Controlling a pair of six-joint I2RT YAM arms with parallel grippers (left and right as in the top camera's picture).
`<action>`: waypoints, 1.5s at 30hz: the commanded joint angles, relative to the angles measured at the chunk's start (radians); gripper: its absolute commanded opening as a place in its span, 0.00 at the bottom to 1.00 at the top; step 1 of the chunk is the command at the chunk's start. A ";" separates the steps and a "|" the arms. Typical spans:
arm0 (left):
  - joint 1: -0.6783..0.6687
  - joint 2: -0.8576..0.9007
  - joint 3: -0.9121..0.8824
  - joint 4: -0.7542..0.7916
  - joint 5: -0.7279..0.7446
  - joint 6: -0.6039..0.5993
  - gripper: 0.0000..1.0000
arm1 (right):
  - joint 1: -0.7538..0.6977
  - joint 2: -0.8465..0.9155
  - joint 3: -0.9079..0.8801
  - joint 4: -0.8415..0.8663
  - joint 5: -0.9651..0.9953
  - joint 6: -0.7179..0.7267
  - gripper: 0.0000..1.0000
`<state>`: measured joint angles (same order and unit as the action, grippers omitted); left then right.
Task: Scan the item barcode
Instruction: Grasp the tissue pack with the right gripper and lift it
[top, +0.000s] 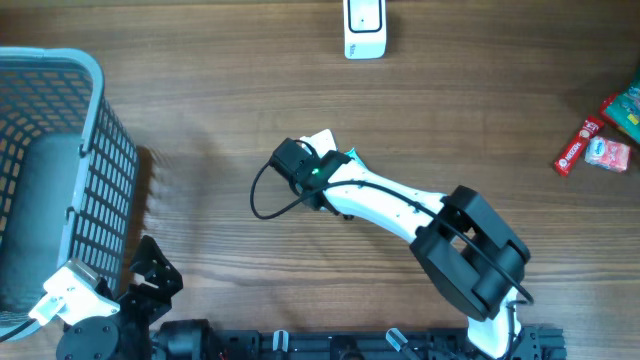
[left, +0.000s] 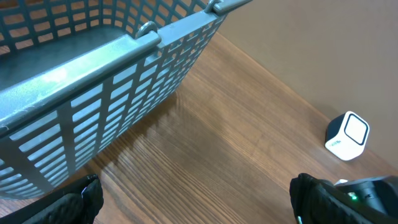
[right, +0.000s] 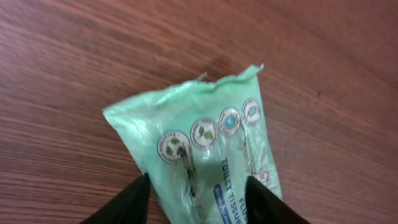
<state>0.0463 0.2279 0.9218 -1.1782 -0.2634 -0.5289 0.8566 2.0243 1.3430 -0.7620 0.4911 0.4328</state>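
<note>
Nearest you, by the arm bases, your left gripper (left: 196, 186) hangs high over the table (top: 200, 130) with its two black fingers (left: 84, 199) spread wide, holding nothing. Just beside it on the left stands the grey-blue basket (top: 60, 58), its slatted wall filling much of the left wrist view.

Further out, about mid-table, your right arm reaches forward and to the left, and your right gripper (right: 198, 180) is down over the green packet (right: 205, 124), the item to scan. The packet lies flat on the wood, printed side up, with a row of round badges and the words "toilet tissue" showing; its crimped end points away from the wrist. The fingers (right: 134, 199) stand apart, the left one by the packet's left edge and the right one over its printed face, but you cannot tell whether they are pressing on it.

At the far edge, well apart from the packet, sits the white scanner (top: 365, 25). Off at the far right lie a few small packets (top: 600, 148), red and pink.
</note>
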 joint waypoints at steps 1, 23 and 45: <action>0.006 -0.006 0.000 0.002 -0.006 0.008 1.00 | -0.004 0.061 -0.016 -0.019 0.006 -0.007 0.46; 0.006 -0.006 0.000 0.002 -0.006 0.008 1.00 | -0.093 -0.002 0.026 -0.087 -0.507 -0.041 0.05; 0.006 -0.006 0.000 0.002 -0.006 0.008 1.00 | -0.438 -0.169 -0.011 -0.177 -1.833 -0.925 0.05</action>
<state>0.0463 0.2279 0.9218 -1.1782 -0.2634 -0.5289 0.4179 1.8805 1.3426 -0.9436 -1.1980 -0.3103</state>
